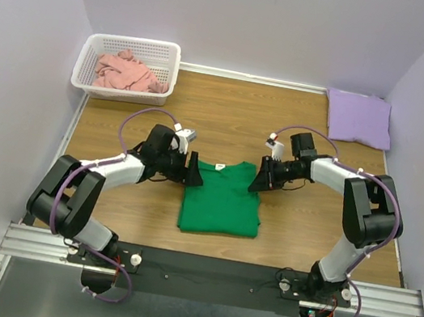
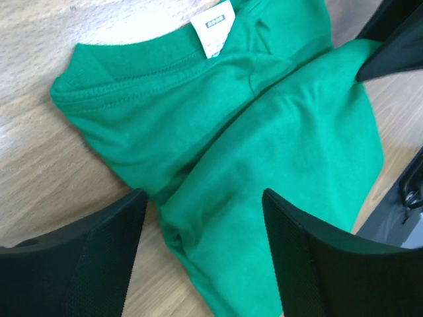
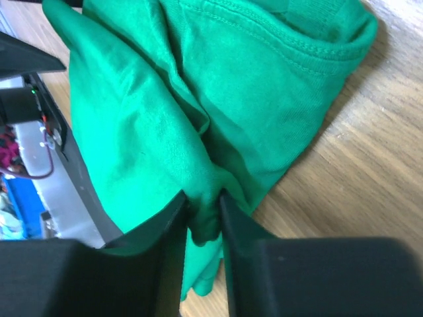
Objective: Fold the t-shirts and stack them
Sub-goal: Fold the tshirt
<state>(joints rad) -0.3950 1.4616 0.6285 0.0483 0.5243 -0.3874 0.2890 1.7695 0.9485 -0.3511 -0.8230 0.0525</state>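
A bright green t-shirt [image 1: 221, 201] lies folded in the middle of the wooden table, its white neck label [image 2: 217, 28] facing the far side. My left gripper [image 1: 192, 170] is at the shirt's far left corner. Its jaws stand open, with a ridge of green cloth [image 2: 264, 132] between them, and the fingers [image 2: 99, 251] do not touch it. At the far right corner my right gripper [image 1: 257, 177] is shut on a pinched fold of the green cloth [image 3: 198, 86]. A lavender t-shirt [image 1: 357, 117] lies folded at the back right. A salmon pink t-shirt [image 1: 128, 74] sits crumpled in the basket.
The white lattice basket [image 1: 168, 65] stands at the back left corner. Purple walls close the table on three sides. The metal rail [image 1: 208, 271] with both arm bases runs along the near edge. Bare wood lies between the green shirt and the back wall.
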